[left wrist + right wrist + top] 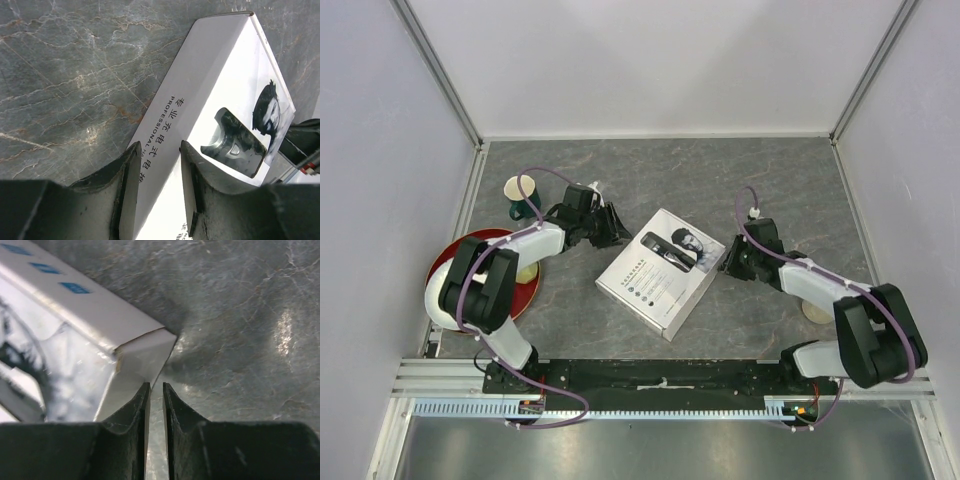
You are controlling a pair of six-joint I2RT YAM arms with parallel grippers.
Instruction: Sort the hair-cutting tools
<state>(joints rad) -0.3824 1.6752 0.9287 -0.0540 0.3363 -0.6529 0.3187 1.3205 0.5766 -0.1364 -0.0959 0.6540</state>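
Hair-cutting tools hidden; only a printed clipper (pixel 665 250) shows on the box (pixel 650 285) lid. Left gripper (pixel 615 232) reaches low toward the box's far-left edge, fingers half-spread, empty. Right gripper (pixel 725 262) sits at the box's right corner, fingers a narrow slit apart; only its wrist view shows the corner's torn fold.

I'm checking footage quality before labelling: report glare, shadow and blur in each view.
Top external: evenly lit, sharp, only soft shadows beside the white box. Left wrist: box print legible, sheen on its printed picture. Right wrist: strong glare patch on the table, box's glossy face blurred, dark shadow beside its corner.
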